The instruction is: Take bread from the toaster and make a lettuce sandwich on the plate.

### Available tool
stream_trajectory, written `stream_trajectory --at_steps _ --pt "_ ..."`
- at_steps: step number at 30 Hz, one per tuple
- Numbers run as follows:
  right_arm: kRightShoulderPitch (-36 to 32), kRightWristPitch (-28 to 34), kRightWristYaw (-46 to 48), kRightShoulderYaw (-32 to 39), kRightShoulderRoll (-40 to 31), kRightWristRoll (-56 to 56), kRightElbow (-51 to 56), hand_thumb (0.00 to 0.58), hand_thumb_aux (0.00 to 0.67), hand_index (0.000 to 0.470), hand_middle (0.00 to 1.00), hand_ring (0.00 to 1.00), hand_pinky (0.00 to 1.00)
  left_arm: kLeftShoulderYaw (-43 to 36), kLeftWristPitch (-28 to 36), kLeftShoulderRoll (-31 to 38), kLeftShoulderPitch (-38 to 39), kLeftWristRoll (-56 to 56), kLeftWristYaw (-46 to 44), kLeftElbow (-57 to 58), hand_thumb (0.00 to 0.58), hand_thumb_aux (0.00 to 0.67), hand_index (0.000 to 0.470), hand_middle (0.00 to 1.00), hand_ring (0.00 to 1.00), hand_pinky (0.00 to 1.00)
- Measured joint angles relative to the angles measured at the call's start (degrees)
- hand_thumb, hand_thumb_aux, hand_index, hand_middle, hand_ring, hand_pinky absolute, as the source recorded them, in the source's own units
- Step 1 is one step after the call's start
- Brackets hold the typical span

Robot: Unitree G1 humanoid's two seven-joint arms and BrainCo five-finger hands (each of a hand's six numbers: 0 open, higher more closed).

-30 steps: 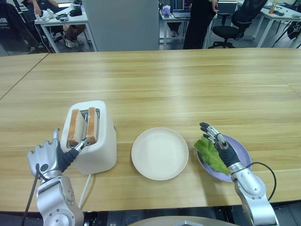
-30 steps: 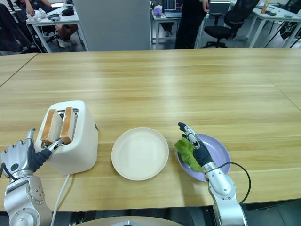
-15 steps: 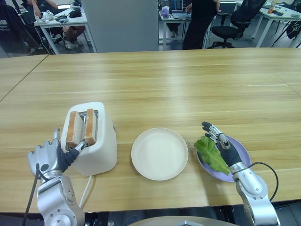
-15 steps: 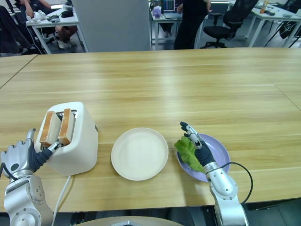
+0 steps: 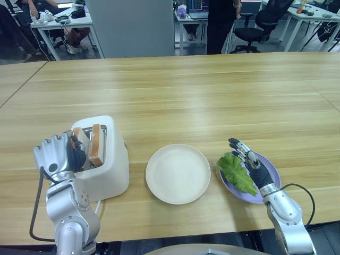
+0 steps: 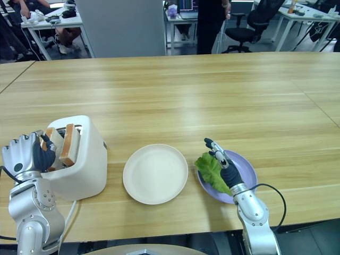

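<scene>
A white toaster (image 5: 109,164) stands at the table's front left with two bread slices upright in its slots, the right slice (image 5: 96,144) and the left slice (image 5: 79,139). My left hand (image 5: 58,154) is raised against the toaster's left top corner, its thumb against the left slice and partly covering it. A cream plate (image 5: 178,173) lies bare at the centre front. To its right a lettuce leaf (image 5: 235,171) rests on a purple plate (image 5: 270,171). My right hand (image 5: 248,161) hovers open over the leaf's right edge, fingers stretched forward.
A white power cord (image 6: 70,208) runs from the toaster toward the front edge. The wide wooden table stretches far behind the plates. Office desks and chairs (image 5: 265,21) stand beyond its back edge.
My left hand has risen slightly, its thumb still at the bread slices. The right hand has barely moved. The camera has shifted a little.
</scene>
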Motion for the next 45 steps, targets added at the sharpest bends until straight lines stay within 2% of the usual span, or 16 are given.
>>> stream_trajectory --at_steps 1,6,7,8,9,10,11,12,31,32,33,34,35,36,37,45 --pt "0.0 -0.04 0.0 -0.02 0.0 0.0 0.1 0.0 0.0 0.0 0.0 0.0 0.0 0.0 0.2 0.02 -0.02 -0.15 -0.73 0.05 0.58 0.67 0.46 0.89 0.89 0.89" --pt "0.01 -0.19 -0.01 -0.12 0.04 0.02 0.14 0.0 0.0 0.0 0.0 0.0 0.0 -0.12 1.11 0.79 0.07 -0.21 -3.79 0.94 0.58 0.67 0.46 0.86 0.86 0.86" --pt "0.01 -0.21 -0.01 -0.15 0.05 0.02 0.16 0.0 0.0 0.0 0.0 0.0 0.0 -0.11 1.27 1.1 0.13 -0.19 -4.46 1.06 0.561 0.549 0.377 0.83 0.83 0.83" --pt "0.02 -0.23 -0.01 -0.16 0.05 0.02 0.16 0.0 0.0 0.0 0.0 0.0 0.0 -0.11 1.33 1.3 0.16 -0.14 -4.68 1.07 0.438 0.339 0.233 0.79 0.79 0.79" --pt "0.01 -0.26 -0.02 -0.18 0.05 0.02 0.16 0.0 0.0 0.0 0.0 0.0 0.0 -0.1 1.47 1.64 0.3 0.29 -5.44 1.01 0.0 0.0 0.0 0.75 0.75 0.75" --pt "0.02 -0.29 -0.02 -0.19 0.05 0.02 0.16 0.0 0.0 0.0 0.0 0.0 0.0 -0.11 1.49 1.99 0.54 0.68 -5.81 0.91 0.0 0.0 0.0 0.36 0.36 0.36" --pt "0.02 -0.3 -0.02 -0.19 0.05 0.01 0.16 0.0 0.0 0.0 0.0 0.0 0.0 -0.09 1.58 2.29 0.89 1.02 -6.51 0.53 0.0 0.0 0.0 0.36 0.36 0.36" --pt "0.02 -0.31 -0.02 -0.2 0.06 0.01 0.16 0.0 0.0 0.0 0.0 0.0 0.0 -0.06 1.68 2.37 1.28 1.32 -7.11 -0.08 0.0 0.0 0.0 0.0 0.0 0.0" --pt "0.09 -0.35 -0.07 -0.32 0.12 0.06 0.18 0.0 0.0 0.0 0.0 0.0 0.0 2.53 1.59 2.05 9.23 4.2 -13.61 -4.56 0.0 0.0 0.0 0.0 0.0 0.0" --pt "0.08 -0.35 -0.07 -0.32 0.12 0.07 0.18 0.0 0.0 0.0 0.0 0.0 0.0 2.52 1.59 1.98 9.24 4.2 -13.64 -4.55 0.036 0.021 0.014 0.0 0.0 0.0" --pt "0.06 -0.35 -0.07 -0.32 0.12 0.07 0.18 0.0 0.0 0.0 0.0 0.0 0.0 2.44 1.59 1.94 9.24 4.2 -13.69 -4.5 0.156 0.097 0.067 0.0 0.0 0.0" --pt "0.01 -0.35 -0.07 -0.32 0.12 0.07 0.18 0.0 0.0 0.0 0.0 0.0 0.0 2.3 1.51 1.88 9.29 4.2 -13.89 -4.39 0.374 0.271 0.186 0.0 0.0 0.0" --pt "-0.04 -0.35 -0.07 -0.32 0.12 0.07 0.19 0.0 0.0 0.0 0.0 0.0 0.0 1.88 1.4 1.7 9.3 4.16 -14.14 -4.3 0.478 0.389 0.267 0.0 0.0 0.0" --pt "-0.12 -0.36 -0.07 -0.32 0.12 0.07 0.2 0.0 0.0 0.0 0.0 0.0 0.0 1.35 1.23 1.47 9.28 4.14 -14.19 -4.17 0.478 0.389 0.267 0.0 0.0 0.0" --pt "-0.12 -0.36 -0.07 -0.32 0.12 0.07 0.21 0.0 0.0 0.0 0.0 0.0 0.0 1.13 1.11 1.27 9.22 4.13 -14.14 -4.13 0.58 0.67 0.46 0.0 0.0 0.0" --pt "-0.18 -0.4 -0.11 -0.39 0.12 0.02 0.9 0.0 0.0 0.0 0.0 0.0 0.0 0.6 0.69 1.15 6.14 3.71 -13.24 -3.92 0.58 0.67 0.46 0.0 0.0 0.0"
